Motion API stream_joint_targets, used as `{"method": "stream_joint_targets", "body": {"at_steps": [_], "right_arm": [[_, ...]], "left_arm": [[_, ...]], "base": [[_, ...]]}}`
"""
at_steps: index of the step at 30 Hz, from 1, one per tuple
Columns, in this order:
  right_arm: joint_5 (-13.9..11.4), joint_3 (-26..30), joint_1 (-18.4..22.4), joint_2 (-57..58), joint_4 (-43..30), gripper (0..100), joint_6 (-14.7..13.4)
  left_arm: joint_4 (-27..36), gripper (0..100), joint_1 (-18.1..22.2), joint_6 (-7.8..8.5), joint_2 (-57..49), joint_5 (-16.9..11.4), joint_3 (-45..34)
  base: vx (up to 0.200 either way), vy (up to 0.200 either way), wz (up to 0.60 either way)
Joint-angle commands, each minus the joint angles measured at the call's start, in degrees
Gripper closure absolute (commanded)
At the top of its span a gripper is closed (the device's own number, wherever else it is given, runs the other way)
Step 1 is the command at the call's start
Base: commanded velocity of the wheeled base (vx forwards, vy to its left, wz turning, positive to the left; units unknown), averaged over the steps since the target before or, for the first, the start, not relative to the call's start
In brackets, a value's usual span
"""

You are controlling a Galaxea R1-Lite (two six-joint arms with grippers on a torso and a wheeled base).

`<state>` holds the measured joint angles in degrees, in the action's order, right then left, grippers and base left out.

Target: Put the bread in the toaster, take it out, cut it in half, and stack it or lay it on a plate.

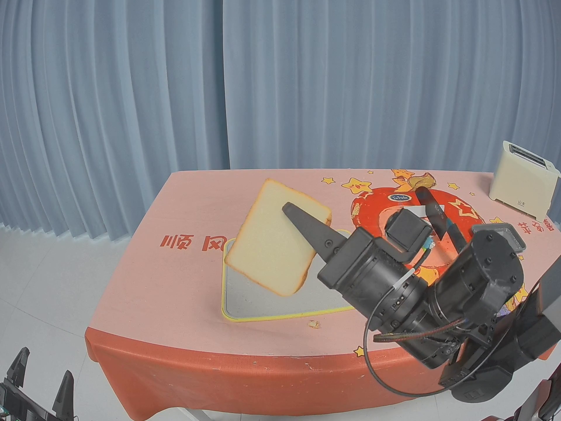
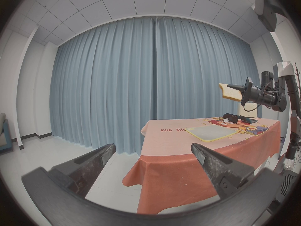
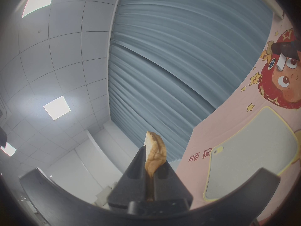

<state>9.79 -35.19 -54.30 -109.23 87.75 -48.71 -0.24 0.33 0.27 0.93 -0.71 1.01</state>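
One slice of pale, brown-crusted bread (image 1: 274, 235) is in the air above the table, clamped at its near edge between the closed fingers of the right gripper (image 1: 304, 224). It is tilted and hangs over the far left part of the single grey cutting board with a yellow rim (image 1: 280, 306). The board lies flat near the front middle of the table under its salmon-pink printed cloth (image 1: 175, 299). One cream-white boxy toaster (image 1: 523, 185) stands upright at the table's far right corner, well apart from the bread, with its slot facing up. One black-handled knife (image 1: 435, 210) lies on the red cartoon print, between the board and the toaster. A single small crumb (image 1: 314, 324) sits on the cloth just beside the board's front edge. The left gripper (image 2: 152, 148) hangs low off the table's front left, its two dark fingers spread apart with nothing between them.
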Motion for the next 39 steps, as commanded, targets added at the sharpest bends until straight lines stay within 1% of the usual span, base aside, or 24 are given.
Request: {"method": "stream_joint_targets", "body": {"at_steps": [1, 3, 4, 5, 6, 7, 8, 9, 10, 11, 13, 17, 20, 22, 23, 24, 27, 28, 31, 34, 35, 39], "right_arm": [[1.02, -2.77, 2.18, -2.13, 0.05, 100, -0.33], [3.22, -4.62, 2.71, -3.01, 0.05, 100, -1.03], [3.66, -4.8, 2.79, -3.18, 0.05, 100, -1.21], [5.94, -5.76, 2.97, -3.54, 0.05, 100, -2.79], [7.53, -6.38, 2.79, -3.8, 0.05, 100, -4.11], [7.53, -6.38, 2.79, -3.8, 0.05, 100, -4.11], [9.63, -7.43, 2.44, -4.59, 0.05, 100, -6.13], [10.6, -8.49, 2.71, -5.29, -0.12, 100, -7.71], [10.6, -8.58, 2.71, -5.38, -0.21, 100, -7.89], [11.13, -9.19, 2.97, -6.08, -0.82, 100, -9.21], [11.57, -9.01, 3.32, -7.23, -1.09, 100, -9.91], [13.41, -8.93, 4.11, -9.6, -1.0, 100, -9.56], [13.33, -9.19, 4.55, -9.51, -1.26, 100, -9.12], [12.89, -9.63, 4.99, -9.78, -2.58, 100, -6.48], [12.62, -10.07, 5.17, -9.78, -3.72, 100, -3.67], [12.18, -10.6, 5.25, -9.95, -4.34, 100, -1.82], [11.48, -12.44, 6.57, -10.74, -6.27, 100, 1.78], [11.57, -13.15, 7.01, -10.74, -7.24, 100, 2.22], [12.01, -14.64, 7.71, -10.92, -9.17, 100, 1.96], [12.36, -15.25, 7.89, -12.41, -9.88, 100, -2.18], [12.62, -15.25, 7.71, -12.5, -10.23, 100, -2.88], [13.41, -15.43, 7.71, -14.17, -10.76, 100, -3.14]], "left_arm": [[-0.02, 0, 0.02, 0.0, -0.93, 0.0, -1.01], [-0.02, 0, 0.02, 0.0, -0.93, 0.0, -1.01], [-0.02, 0, 0.02, 0.0, -0.93, 0.0, -1.01], [-0.02, 0, 0.02, 0.0, -0.93, 0.0, -1.01], [-0.02, 0, 0.02, 0.0, -0.93, 0.0, -1.01], [-0.02, 0, 0.02, 0.0, -0.93, 0.0, -1.01], [-0.02, 0, 0.02, 0.0, -0.93, 0.0, -1.01], [-0.02, 0, 0.02, 0.0, -0.93, 0.0, -1.01], [-0.02, 0, 0.02, 0.0, -0.93, 0.0, -1.01], [-0.02, 0, 0.02, 0.0, -0.93, 0.0, -1.01], [-0.02, 0, 0.02, 0.0, -0.93, 0.0, -1.01], [-0.02, 0, 0.02, 0.0, -0.93, 0.0, -1.01], [-0.02, 0, 0.02, 0.0, -0.93, 0.0, -1.01], [-0.02, 0, 0.02, 0.0, -0.93, 0.0, -1.01], [-0.02, 0, 0.02, 0.0, -0.93, 0.0, -1.01], [-0.02, 0, 0.02, 0.0, -0.93, 0.0, -1.01], [-0.02, 0, 0.02, 0.0, -0.93, 0.0, -1.01], [-0.02, 0, 0.02, 0.0, -0.93, 0.0, -1.01], [-0.02, 0, 0.02, 0.0, -0.93, 0.0, -1.01], [-0.02, 0, 0.02, 0.0, -0.93, 0.0, -1.01], [-0.02, 0, 0.02, 0.0, -0.93, 0.0, -1.01], [0.07, 0, 0.02, 0.0, -0.93, 0.0, -1.01]], "base": [[0.0, 0.0, 0.0], [0.0, 0.0, 0.0], [0.0, 0.0, 0.0], [0.0, 0.0, 0.0], [0.0, 0.0, 0.0], [0.0, 0.0, 0.0], [0.0, 0.0, 0.0], [0.0, 0.0, 0.0], [0.0, 0.0, 0.0], [0.0, 0.0, 0.0], [0.0, 0.0, 0.0], [0.0, 0.0, 0.0], [0.0, 0.0, 0.0], [0.0, 0.0, 0.0], [0.0, 0.0, 0.0], [0.0, 0.0, 0.0], [0.0, 0.0, 0.0], [0.0, 0.0, 0.0], [0.0, 0.0, 0.0], [0.0, 0.0, 0.0], [0.0, 0.0, 0.0], [0.0, 0.0, 0.0]]}}
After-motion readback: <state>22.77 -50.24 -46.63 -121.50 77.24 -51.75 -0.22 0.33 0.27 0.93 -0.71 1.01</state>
